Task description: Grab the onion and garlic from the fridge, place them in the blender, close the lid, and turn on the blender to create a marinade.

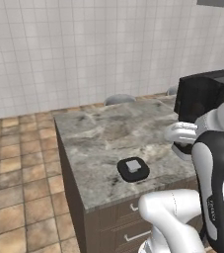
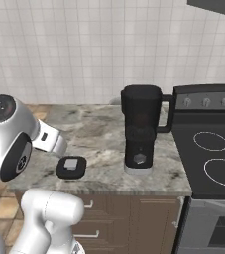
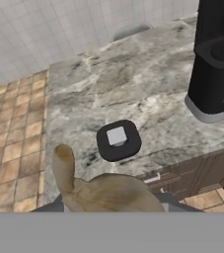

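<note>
We see the gripper (image 3: 111,197) pinched shut on the garlic (image 3: 103,190), a tan knobbly lump w/ a stalk sticking up at the bottom of the hand view; the blender (image 2: 141,130) stands ahead and to the right of it, upright, jar open at the top, near the desk's stove-side end. The lid (image 3: 118,140) lies flat on the desk (image 1: 108,133) just ahead of the gripper, well apart from the blender, near the front edge. The desk is grey marbled stone over brown drawers, w/ a white tiled wall behind and terracotta floor tiles beside it.
</note>
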You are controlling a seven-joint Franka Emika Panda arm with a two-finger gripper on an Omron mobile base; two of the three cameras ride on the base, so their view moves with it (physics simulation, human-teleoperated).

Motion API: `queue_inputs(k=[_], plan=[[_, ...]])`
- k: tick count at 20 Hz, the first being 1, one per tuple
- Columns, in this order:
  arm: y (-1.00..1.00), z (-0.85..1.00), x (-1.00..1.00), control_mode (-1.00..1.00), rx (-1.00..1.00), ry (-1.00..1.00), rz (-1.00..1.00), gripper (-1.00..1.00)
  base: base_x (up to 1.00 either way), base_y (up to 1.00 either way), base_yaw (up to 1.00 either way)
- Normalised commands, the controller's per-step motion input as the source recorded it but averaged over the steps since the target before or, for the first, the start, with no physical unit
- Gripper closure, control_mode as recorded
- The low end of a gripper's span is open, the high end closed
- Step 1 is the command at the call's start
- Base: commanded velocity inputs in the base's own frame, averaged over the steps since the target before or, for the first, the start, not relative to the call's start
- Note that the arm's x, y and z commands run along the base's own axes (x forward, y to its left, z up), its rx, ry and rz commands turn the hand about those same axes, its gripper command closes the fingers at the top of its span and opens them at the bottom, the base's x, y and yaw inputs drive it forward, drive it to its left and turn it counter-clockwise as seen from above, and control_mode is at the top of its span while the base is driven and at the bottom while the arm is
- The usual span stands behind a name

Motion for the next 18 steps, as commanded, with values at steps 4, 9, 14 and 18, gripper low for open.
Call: queue_inputs(k=[4,9,14,18], plan=[[0.0,0.0,0.0,1.0,0.0,0.0,0.0,1.0,0.0,0.0,0.0],[0.0,0.0,0.0,1.0,0.0,0.0,0.0,1.0,0.02,0.0,0.0],[0.0,0.08,0.02,-1.0,0.0,0.0,0.0,1.0,0.04,0.0,0.0],[-0.21,0.9,0.24,-1.0,0.0,-0.04,0.0,1.0,0.0,0.0,0.0]])
